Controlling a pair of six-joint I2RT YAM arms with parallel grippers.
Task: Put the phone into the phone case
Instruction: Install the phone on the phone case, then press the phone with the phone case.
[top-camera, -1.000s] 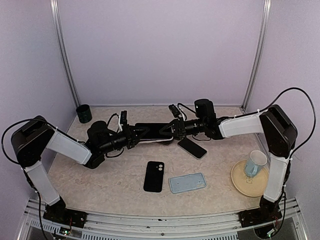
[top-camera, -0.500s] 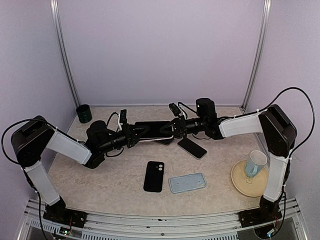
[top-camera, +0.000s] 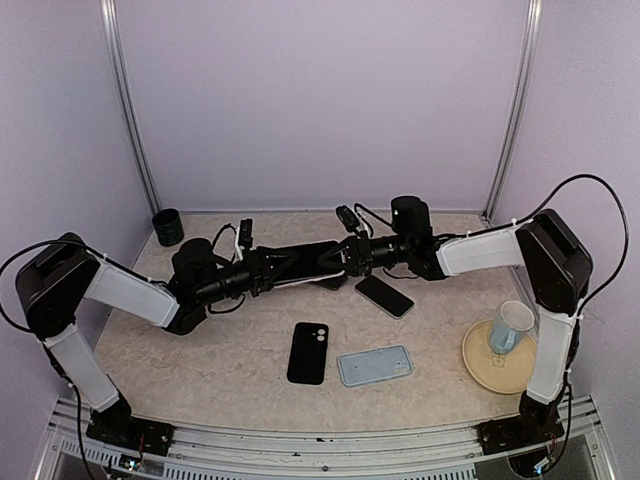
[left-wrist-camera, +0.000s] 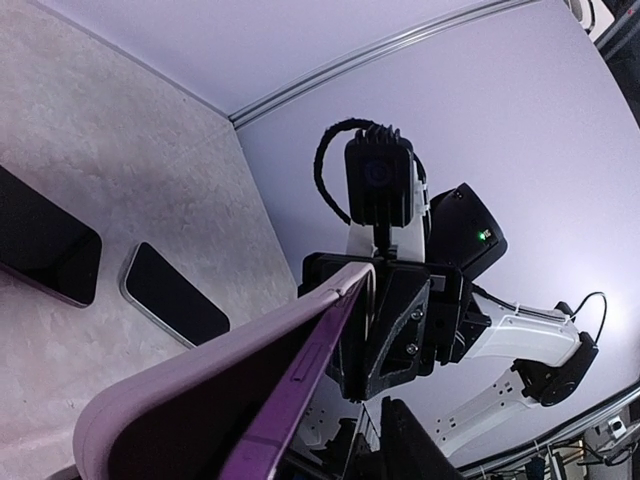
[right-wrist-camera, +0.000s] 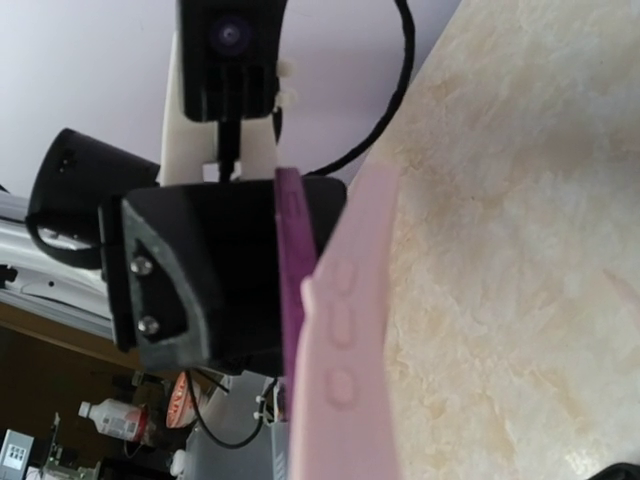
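A purple phone hangs in the air over the middle of the table, lengthwise between both arms. A pale pink case lies against it, the phone's purple edge showing beside the case's button bumps. My right gripper is shut on the phone's right end, and the left wrist view shows its black fingers clamped there. My left gripper is at the left end, open. Its lower finger stands apart from the phone.
On the table lie a black phone, a light blue case and a dark phone under the right arm. A mug stands on a plate at the right. A dark cup sits back left.
My right gripper has closed on the phone's right end. My left gripper's jaws have loosened from the left end. The phone itself has hardly moved.
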